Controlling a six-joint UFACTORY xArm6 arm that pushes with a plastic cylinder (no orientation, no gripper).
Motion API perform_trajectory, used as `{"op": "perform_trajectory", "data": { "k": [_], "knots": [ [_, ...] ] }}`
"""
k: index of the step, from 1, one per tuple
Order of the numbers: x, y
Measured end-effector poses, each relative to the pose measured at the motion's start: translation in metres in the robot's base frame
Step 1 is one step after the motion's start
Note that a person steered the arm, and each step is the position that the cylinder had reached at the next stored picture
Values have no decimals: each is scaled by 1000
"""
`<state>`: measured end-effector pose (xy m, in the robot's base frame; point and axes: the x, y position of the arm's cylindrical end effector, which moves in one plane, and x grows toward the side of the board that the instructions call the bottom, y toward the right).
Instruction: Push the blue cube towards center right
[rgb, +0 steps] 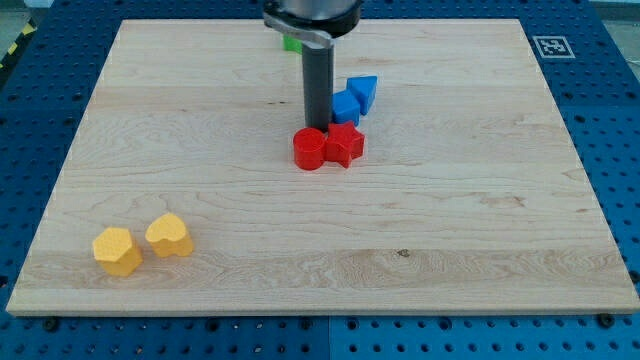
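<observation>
One rod tool, gripping nothing, sets my tip (318, 127) at the blue plastic cube's (345, 107) left face for rightward pushing across the wooden worktop (450, 230).

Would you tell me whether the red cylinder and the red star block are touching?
Touching: the camera view shows the red cylinder and red star block side by side, no board between.
</observation>
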<state>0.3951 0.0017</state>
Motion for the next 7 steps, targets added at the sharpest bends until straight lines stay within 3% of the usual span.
{"op": "perform_trajectory", "data": {
  "k": [3,5,7],
  "knots": [
    [-33,54],
    [-34,40],
    [-84,15]
  ]
}}
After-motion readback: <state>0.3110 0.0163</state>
